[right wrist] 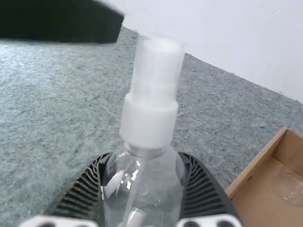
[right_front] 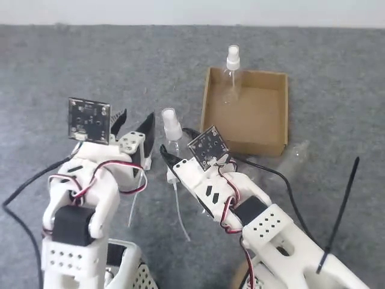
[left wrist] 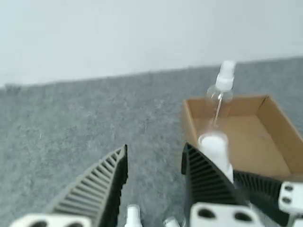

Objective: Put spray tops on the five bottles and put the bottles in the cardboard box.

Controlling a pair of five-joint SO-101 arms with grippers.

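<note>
high view: the left gripper (right_front: 137, 117) has its jaws spread over bare carpet (right_front: 72, 66), with nothing between them. just beside it, the right gripper (right_front: 172, 155) is clamped on the body of the held bottle (right_front: 174, 144). that bottle is upright, and its spray top (right_front: 171, 120) sits above the jaws. the box (right_front: 278, 114) lies beyond, toward the carpet's far edge. a boxed bottle (right_front: 231, 78) with its top on stands in the box's far left corner. a lying bottle (right_front: 295, 159) rests on the carpet by the box's near right corner. loose tops (right_front: 179, 208) with tubes lie between the arms.

left wrist view: the left gripper (left wrist: 155, 156) gapes wide with carpet and, low down, loose tops showing in the gap. the spray top (left wrist: 214, 144) shows outside the jaws, just past one of them. the boxed bottle (left wrist: 220, 92) stands in the box (left wrist: 274, 118).

right wrist view: the right gripper (right wrist: 144, 161) presses both ribbed jaws against the clear body of the held bottle (right wrist: 142, 189). the spray top (right wrist: 151, 104) rises free above them.
</note>
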